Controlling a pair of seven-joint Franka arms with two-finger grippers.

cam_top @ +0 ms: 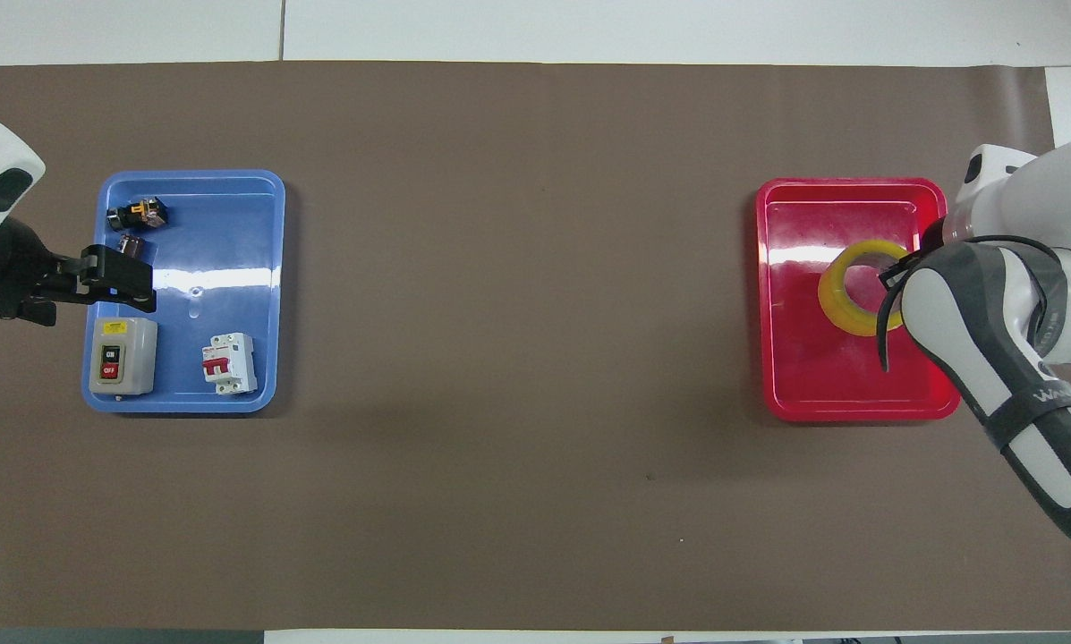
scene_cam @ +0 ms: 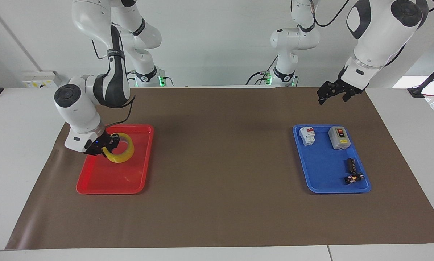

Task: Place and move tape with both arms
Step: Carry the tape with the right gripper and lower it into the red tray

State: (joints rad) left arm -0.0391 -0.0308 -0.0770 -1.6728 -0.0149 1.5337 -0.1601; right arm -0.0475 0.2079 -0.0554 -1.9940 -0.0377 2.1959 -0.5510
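The brown mat (scene_cam: 217, 203) fills most of the frame. At centre left of the facing view, the red tray (scene_cam: 93, 183) sits under the tape (scene_cam: 122, 154), which the right gripper (scene_cam: 106, 146) clamps by its wall, tilted. Released from there, it could roll or bounce over the rim. At centre right, the blue tray (scene_cam: 322, 170) holds a switch box (scene_cam: 338, 137), a breaker (scene_cam: 307, 135) and two small dark parts (scene_cam: 351, 171). At upper right, the left gripper (scene_cam: 332, 95) waits spread, empty.

two trays (scene_cam: 149, 145) (scene_cam: 300, 152), one tape roll (scene_cam: 124, 155), four small parts (scene_cam: 306, 135), perhaps, in the blue tray
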